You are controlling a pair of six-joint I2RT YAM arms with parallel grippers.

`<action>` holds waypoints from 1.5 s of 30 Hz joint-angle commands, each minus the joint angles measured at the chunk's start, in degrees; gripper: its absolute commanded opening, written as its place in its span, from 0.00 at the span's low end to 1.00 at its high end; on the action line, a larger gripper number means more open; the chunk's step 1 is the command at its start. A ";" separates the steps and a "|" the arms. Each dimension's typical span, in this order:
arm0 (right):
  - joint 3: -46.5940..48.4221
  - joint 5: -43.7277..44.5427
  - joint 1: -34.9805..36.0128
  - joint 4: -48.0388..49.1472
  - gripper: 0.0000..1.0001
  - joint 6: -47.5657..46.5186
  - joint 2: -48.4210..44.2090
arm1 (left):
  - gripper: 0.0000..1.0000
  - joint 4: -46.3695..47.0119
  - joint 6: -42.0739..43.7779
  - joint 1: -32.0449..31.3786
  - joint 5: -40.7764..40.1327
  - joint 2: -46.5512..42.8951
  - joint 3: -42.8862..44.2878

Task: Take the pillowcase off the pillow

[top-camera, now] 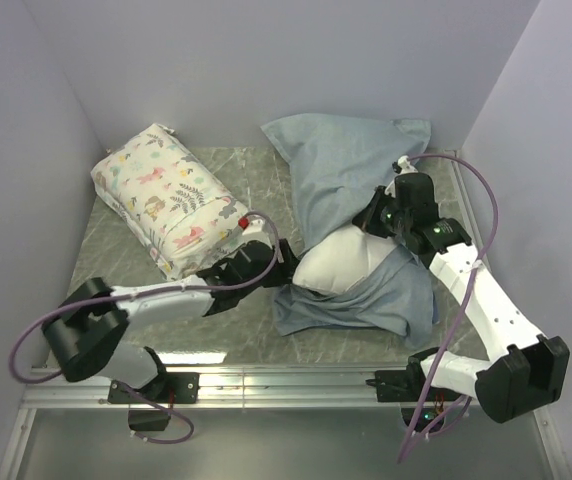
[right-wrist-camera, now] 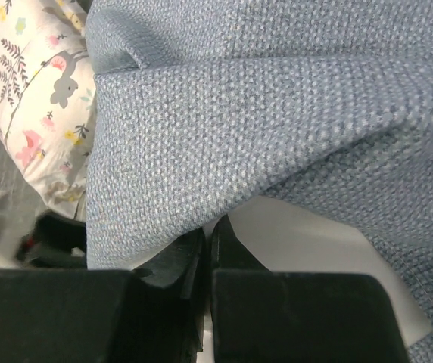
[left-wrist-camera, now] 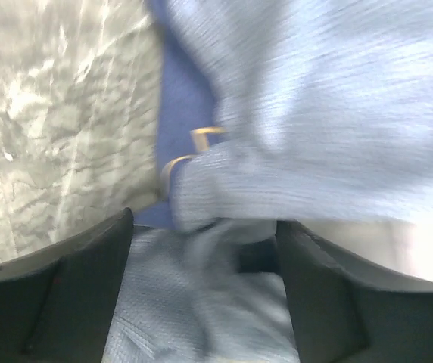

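Observation:
The pillowcase (top-camera: 351, 150) lies with its grey-blue reverse up, from the back wall to the front of the table. The off-white pillow (top-camera: 336, 265) bulges out of it at mid-table. My left gripper (top-camera: 281, 262) is at the case's left edge. In the left wrist view it (left-wrist-camera: 205, 249) is open wide, with loose cloth (left-wrist-camera: 315, 113) lying between the jaws and a navy strip (left-wrist-camera: 182, 98) behind. My right gripper (top-camera: 369, 218) is over the pillow's far end. In the right wrist view it (right-wrist-camera: 209, 231) is shut on the pillow, with the pillowcase (right-wrist-camera: 307, 242) beside it.
A smaller white floral-print pillow (top-camera: 166, 195) lies at the back left, also seen in the right wrist view (right-wrist-camera: 35, 113). The marbled grey tabletop (top-camera: 126, 260) is walled on the left, back and right. A metal rail (top-camera: 266, 380) runs along the near edge.

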 commanded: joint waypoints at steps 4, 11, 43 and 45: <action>5.98 -1.97 -0.16 6.59 0.00 -0.49 1.70 | 0.94 -11.32 6.70 0.02 -3.83 -16.71 3.89; 11.16 -1.44 0.80 5.00 0.00 -1.81 5.39 | 0.99 -14.77 15.46 -1.82 3.88 -20.43 10.03; 8.37 20.36 9.24 -12.40 0.75 -3.39 -11.01 | 0.00 -16.80 8.46 3.80 6.97 14.82 42.81; 3.38 20.80 9.24 -12.23 0.75 -1.99 -13.49 | 0.00 -17.32 7.75 5.37 7.50 15.44 45.71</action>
